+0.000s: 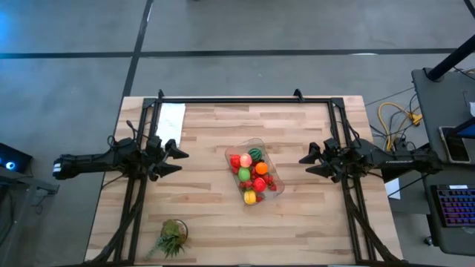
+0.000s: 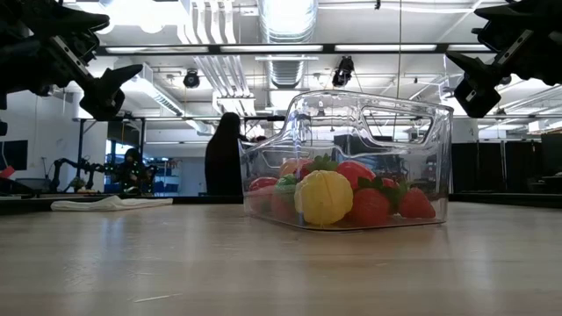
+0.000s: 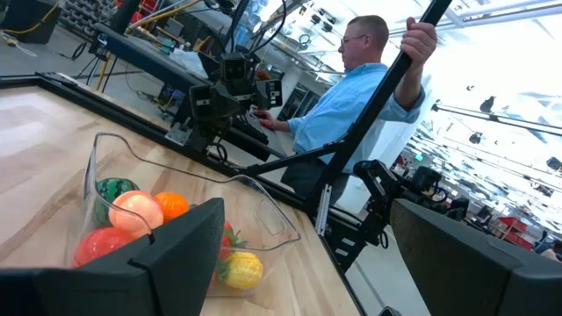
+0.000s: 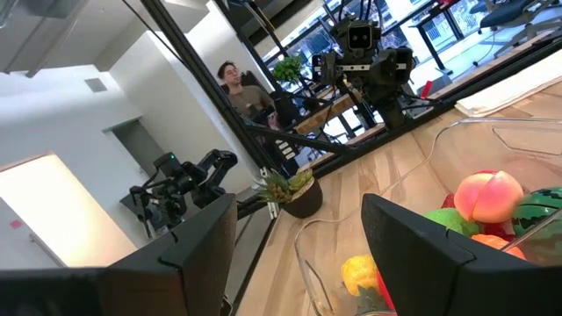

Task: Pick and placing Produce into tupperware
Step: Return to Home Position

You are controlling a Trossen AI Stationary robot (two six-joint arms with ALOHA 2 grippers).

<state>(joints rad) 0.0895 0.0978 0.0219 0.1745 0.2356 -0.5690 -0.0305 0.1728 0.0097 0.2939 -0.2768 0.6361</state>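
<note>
Left gripper (image 1: 182, 162): my fingers wide, empty, left of the tupperware (image 1: 229, 157). Right gripper (image 1: 304, 165): my fingers wide, empty, right of it, slightly nearer. Tupperware: one, between both grippers, long axis lying roughly across the line joining them. Produce (image 1: 252, 178): roughly a dozen pieces, overlapping, all inside it.
</note>
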